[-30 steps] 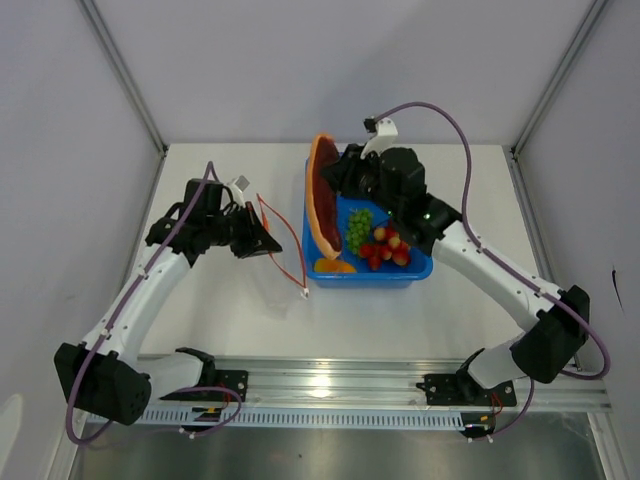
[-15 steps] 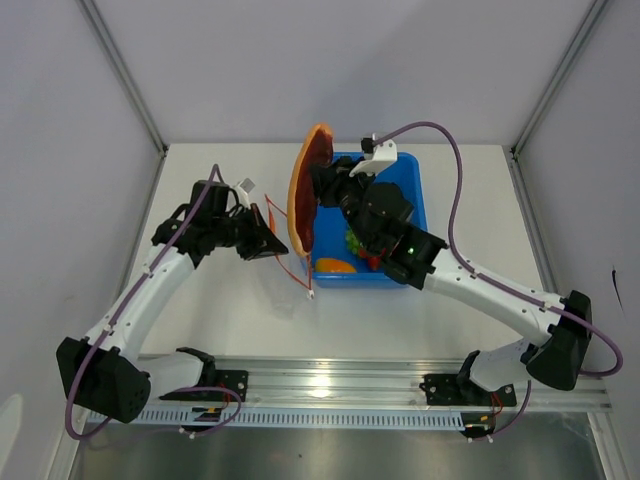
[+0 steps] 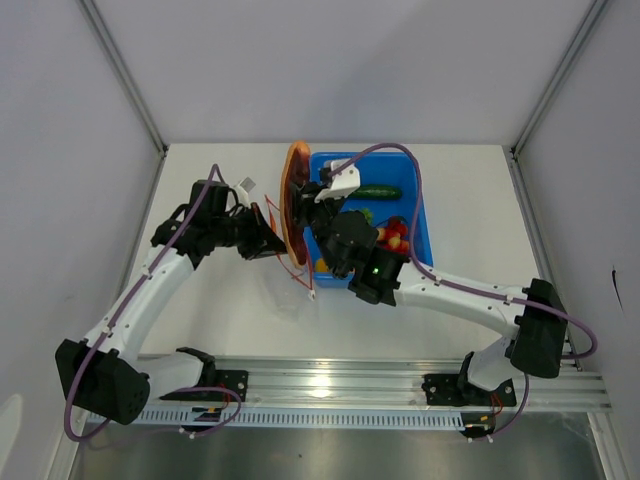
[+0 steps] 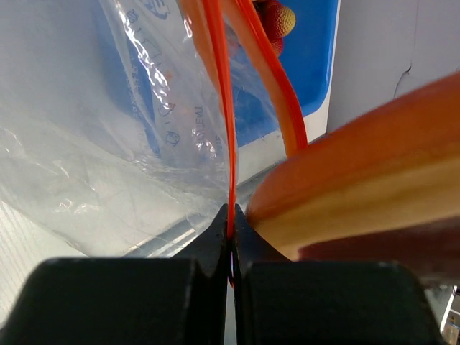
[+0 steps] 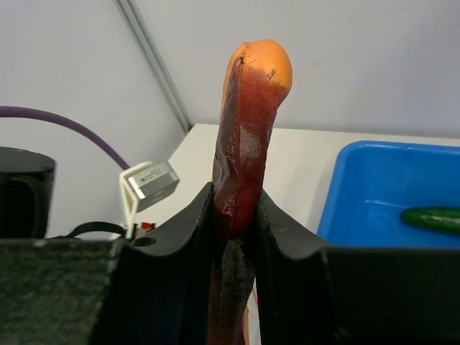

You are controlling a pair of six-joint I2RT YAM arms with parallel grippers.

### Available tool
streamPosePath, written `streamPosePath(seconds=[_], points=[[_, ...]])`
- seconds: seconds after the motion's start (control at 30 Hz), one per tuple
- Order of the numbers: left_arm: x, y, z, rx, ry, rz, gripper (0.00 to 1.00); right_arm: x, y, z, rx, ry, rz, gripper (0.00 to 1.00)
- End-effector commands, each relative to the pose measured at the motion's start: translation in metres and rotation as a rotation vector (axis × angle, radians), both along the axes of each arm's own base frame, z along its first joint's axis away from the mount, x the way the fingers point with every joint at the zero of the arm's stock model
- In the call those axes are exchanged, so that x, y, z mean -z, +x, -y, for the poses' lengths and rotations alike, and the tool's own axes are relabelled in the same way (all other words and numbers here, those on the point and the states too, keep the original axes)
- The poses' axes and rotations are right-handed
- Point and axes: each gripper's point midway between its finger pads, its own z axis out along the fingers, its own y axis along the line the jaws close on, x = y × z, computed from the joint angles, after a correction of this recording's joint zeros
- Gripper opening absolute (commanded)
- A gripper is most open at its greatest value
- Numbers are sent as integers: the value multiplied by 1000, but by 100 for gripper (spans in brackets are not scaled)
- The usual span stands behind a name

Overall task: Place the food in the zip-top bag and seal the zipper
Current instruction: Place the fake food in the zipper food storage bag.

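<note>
My left gripper (image 3: 270,238) is shut on the orange-red zipper (image 4: 228,144) and holds the clear zip-top bag (image 4: 108,151) up off the table. My right gripper (image 3: 306,208) is shut on the red-brown meat slice (image 3: 294,195), held on edge right beside the bag's mouth. The slice fills the right of the left wrist view (image 4: 374,165) and stands upright between my right fingers (image 5: 248,122). The dark green cucumber (image 3: 378,192), red fruits (image 3: 396,234) and orange-yellow piece (image 3: 322,265) lie in the blue bin. The leafy bunch is mostly hidden by my right arm.
The blue bin (image 3: 418,200) stands at the back centre-right of the white table, close to the bag. A white tab (image 3: 311,295) hangs at the zipper's lower end. Frame posts rise at the back corners.
My right arm has carried the meat slice left, from over the blue bin to beside the bag's mouth. The cucumber now shows in the bin. My left gripper has barely moved.
</note>
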Motion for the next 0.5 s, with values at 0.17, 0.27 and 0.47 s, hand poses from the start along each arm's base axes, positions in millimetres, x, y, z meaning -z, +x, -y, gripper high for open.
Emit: streamPosePath(seconds=[0.17,0.27,0.47], points=[[-18,-9,8,48,-58,35,1,9,3,14,74,-51,51,0],[-24,-10,10,57,-78,57,0,20,-1,14,52,-99,56,0],[-38,-7,12,57,-104,95,1,36,-11,14,8,-136,17,0]])
